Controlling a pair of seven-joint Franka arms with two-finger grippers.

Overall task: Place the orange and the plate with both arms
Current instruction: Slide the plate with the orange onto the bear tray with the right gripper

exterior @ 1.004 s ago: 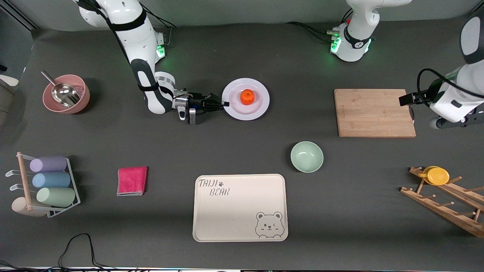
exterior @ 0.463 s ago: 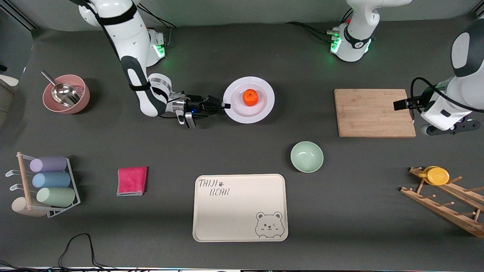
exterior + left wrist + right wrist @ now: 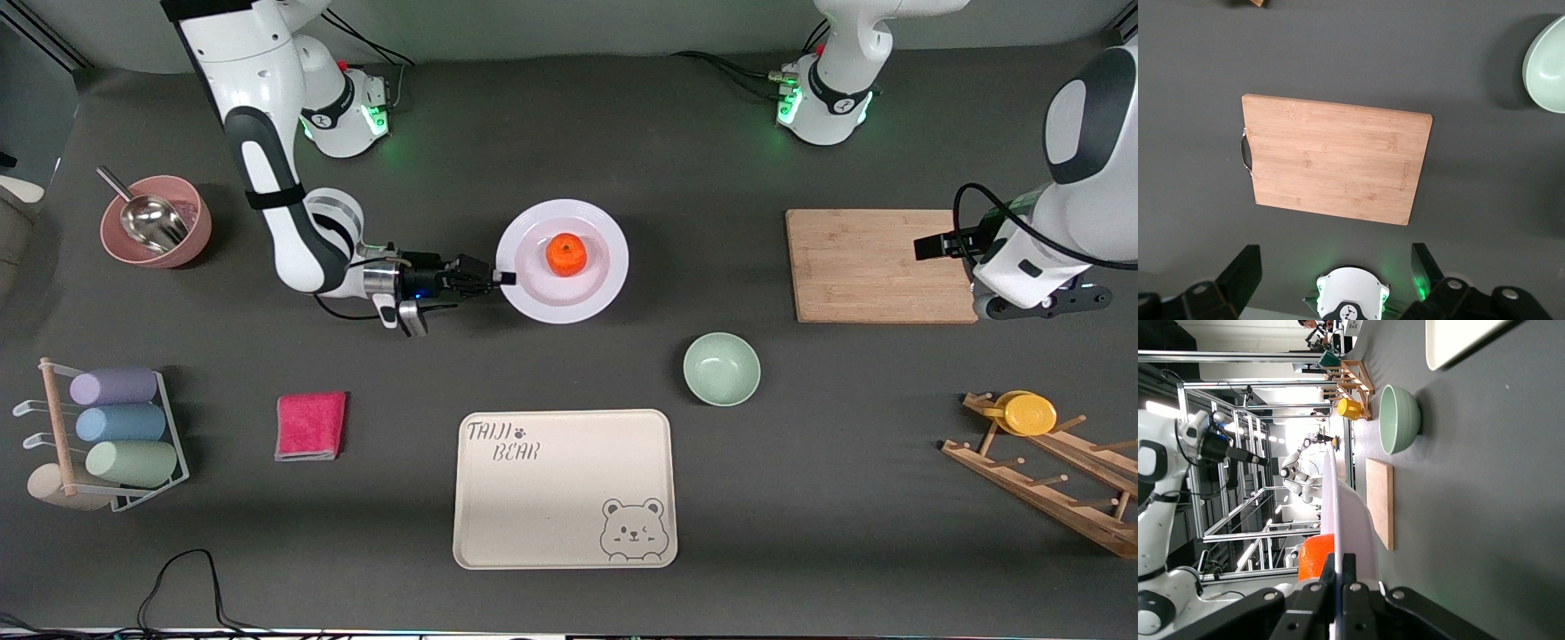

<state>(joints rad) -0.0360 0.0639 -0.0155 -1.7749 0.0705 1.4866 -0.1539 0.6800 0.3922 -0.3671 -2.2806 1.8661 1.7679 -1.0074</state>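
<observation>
Gripping the plate point(image 3: 562, 289) rim at its nine o'clock, the right gripper point(image 3: 503, 278) had its jaws clamped shut; the orange point(image 3: 565, 254) sat on it above the tabletop, unplaced. Over the cutting board's point(image 3: 876, 265) three o'clock edge, the left gripper point(image 3: 1331, 273) waited, jaws wide, empty.

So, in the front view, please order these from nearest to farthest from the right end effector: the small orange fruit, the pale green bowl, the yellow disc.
From the right end effector, shut on the white plate's rim:
1. Small orange fruit, on that plate.
2. Pale green bowl, nearer the front camera.
3. Yellow disc, on the wooden rack at the left arm's end.
</observation>
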